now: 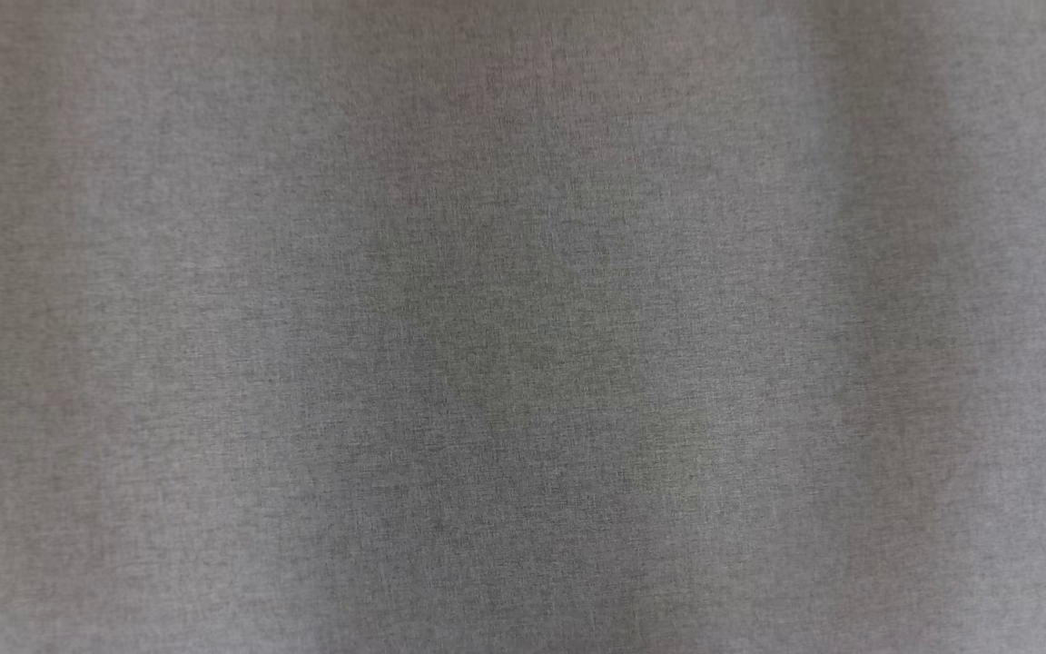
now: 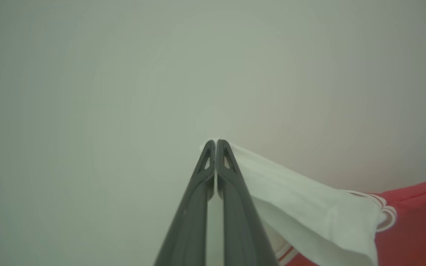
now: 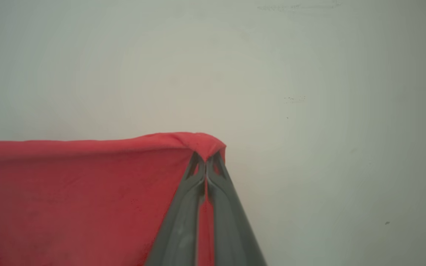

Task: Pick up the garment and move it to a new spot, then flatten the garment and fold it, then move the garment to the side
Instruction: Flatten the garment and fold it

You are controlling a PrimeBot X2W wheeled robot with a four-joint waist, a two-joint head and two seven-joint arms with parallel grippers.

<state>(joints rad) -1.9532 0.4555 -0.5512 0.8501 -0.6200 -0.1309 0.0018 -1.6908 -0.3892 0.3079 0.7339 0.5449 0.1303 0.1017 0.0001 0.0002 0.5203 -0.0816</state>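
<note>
On garment (image 3: 68, 199) edge — both end effectors (image 2: 216, 142) (image 3: 206, 157) clamped.

Grey woven fabric (image 1: 523, 327) shows soft vertical bands of shade; elsewhere a plain off-white surface (image 3: 327, 155) carries a few dark specks.

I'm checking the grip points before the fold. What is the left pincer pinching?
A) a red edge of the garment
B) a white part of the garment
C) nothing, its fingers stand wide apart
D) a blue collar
B: in the left wrist view the left pincer is shut on a white part of the garment, and the red starts further along the cloth.
</note>
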